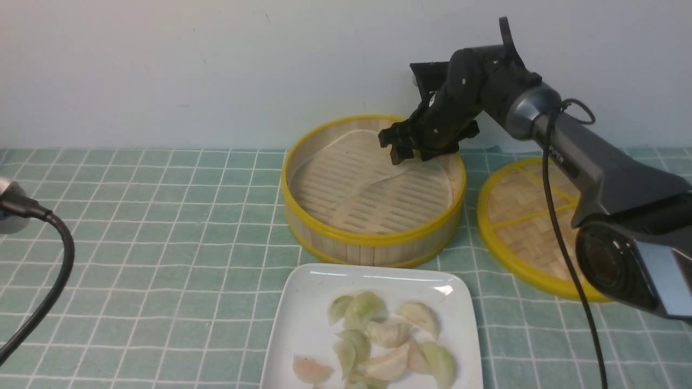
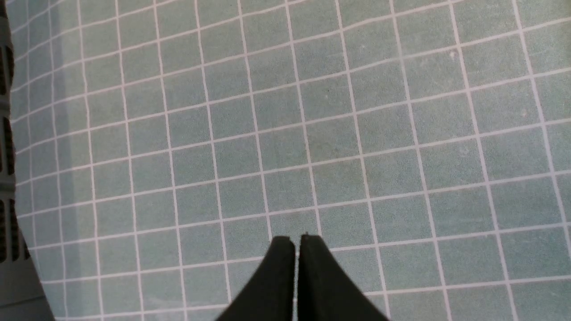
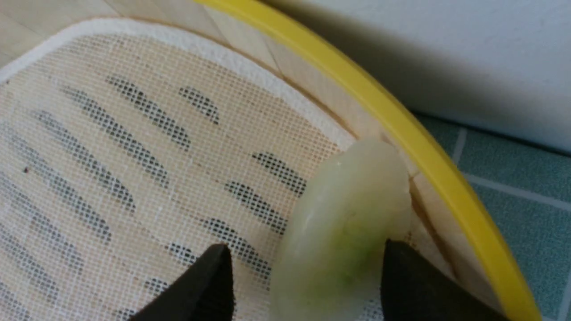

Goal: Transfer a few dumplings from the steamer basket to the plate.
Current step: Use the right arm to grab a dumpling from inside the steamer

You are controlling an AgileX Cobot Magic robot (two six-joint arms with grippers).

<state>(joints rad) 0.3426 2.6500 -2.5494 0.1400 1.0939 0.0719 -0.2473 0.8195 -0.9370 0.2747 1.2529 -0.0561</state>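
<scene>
A flat woven disc (image 1: 524, 209) — yellow-rimmed — lies on the green checked cloth (image 1: 162, 243).

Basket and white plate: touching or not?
Cannot tell. In the front view the plate's far rim runs right up against the outline of the basket, hiding any gap.

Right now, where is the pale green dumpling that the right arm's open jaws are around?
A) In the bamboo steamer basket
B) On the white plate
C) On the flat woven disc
A: the dumpling lies on the liner, beside the basket's yellow rim.
</scene>
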